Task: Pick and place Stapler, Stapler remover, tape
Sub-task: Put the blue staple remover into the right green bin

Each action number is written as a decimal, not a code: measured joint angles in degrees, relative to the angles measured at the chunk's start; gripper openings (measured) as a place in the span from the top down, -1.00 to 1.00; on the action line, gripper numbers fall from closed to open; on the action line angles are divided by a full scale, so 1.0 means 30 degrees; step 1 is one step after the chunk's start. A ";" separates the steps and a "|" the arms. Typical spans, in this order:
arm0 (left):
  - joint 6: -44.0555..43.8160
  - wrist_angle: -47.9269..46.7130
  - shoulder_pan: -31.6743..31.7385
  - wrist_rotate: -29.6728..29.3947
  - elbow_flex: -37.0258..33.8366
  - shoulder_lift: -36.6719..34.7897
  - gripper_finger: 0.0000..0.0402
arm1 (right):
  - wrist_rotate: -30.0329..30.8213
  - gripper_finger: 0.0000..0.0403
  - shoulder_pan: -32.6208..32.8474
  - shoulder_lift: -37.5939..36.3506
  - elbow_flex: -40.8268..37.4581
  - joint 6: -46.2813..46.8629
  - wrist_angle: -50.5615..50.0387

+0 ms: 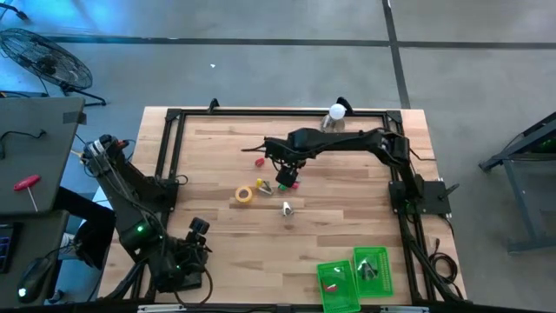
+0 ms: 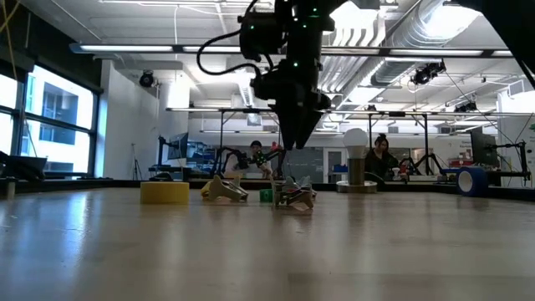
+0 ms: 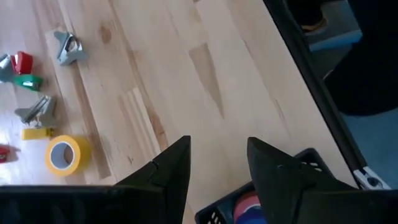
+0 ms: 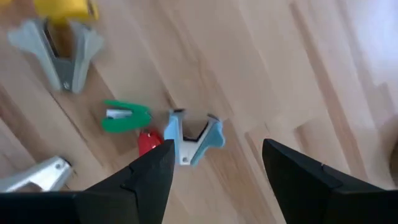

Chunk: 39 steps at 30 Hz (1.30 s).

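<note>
Dark fingers of the right gripper [image 4: 214, 171] stand apart and hold nothing; it hangs above the table [image 1: 347, 226], over the cluster of small things near the table's middle. Seen from the right wrist, a blue remover [image 4: 193, 137] lies between and just beyond the fingertips, touching a small red stapler [image 4: 147, 143]; a green stapler [image 4: 126, 117] lies just beside these, a grey remover [image 4: 61, 53] farther out, and another grey remover [image 4: 34, 175] at the view's edge. No writing can be read on any of them.

Taking the yellow tape [image 1: 245, 194] as landmark: the right gripper [image 1: 285, 178] is near it, on the side toward the right arm's base; a pale remover [image 1: 287, 208] lies near the tape toward the table's front edge; a red stapler [image 1: 260, 162] lies toward the far edge. Bare wood surrounds the cluster.

Two green bins [image 1: 356, 276] sit at the front edge, well apart from the tape.

Parked at the front left corner, the left gripper [image 3: 217, 163] has its fingers apart and empty, above a dark bin [image 3: 242, 208] holding a pink roll [image 3: 249, 205].
</note>
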 joint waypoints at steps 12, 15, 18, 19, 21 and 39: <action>-0.1151 0.0024 0.0003 -0.0483 -0.0046 0.0000 0.24 | -0.0978 -0.17 -0.0337 0.0034 -0.2652 0.0124 0.0936; -0.1137 0.0006 0.0025 -0.0608 -0.0046 0.0000 0.24 | -0.0835 -0.17 -0.0563 0.0034 -0.3315 0.0124 0.1903; -0.1053 -0.0088 0.0025 -0.0797 -0.0046 0.0000 0.24 | -0.1375 -0.17 -0.0794 0.0027 -0.3432 0.0185 0.2653; -0.0892 -0.0121 0.0025 -0.0906 -0.0046 0.0000 0.24 | -0.1554 -0.17 -0.0856 0.0027 -0.3432 0.0318 0.2874; -0.0693 -0.0101 0.0032 -0.1151 -0.0046 0.0000 0.24 | -0.1794 -0.17 -0.0998 0.0012 -0.3432 0.0504 0.3129; -0.0353 -0.0076 0.0032 -0.1618 -0.0046 0.0000 0.24 | -0.1391 0.05 -0.1319 0.0005 -0.3432 0.1108 0.3850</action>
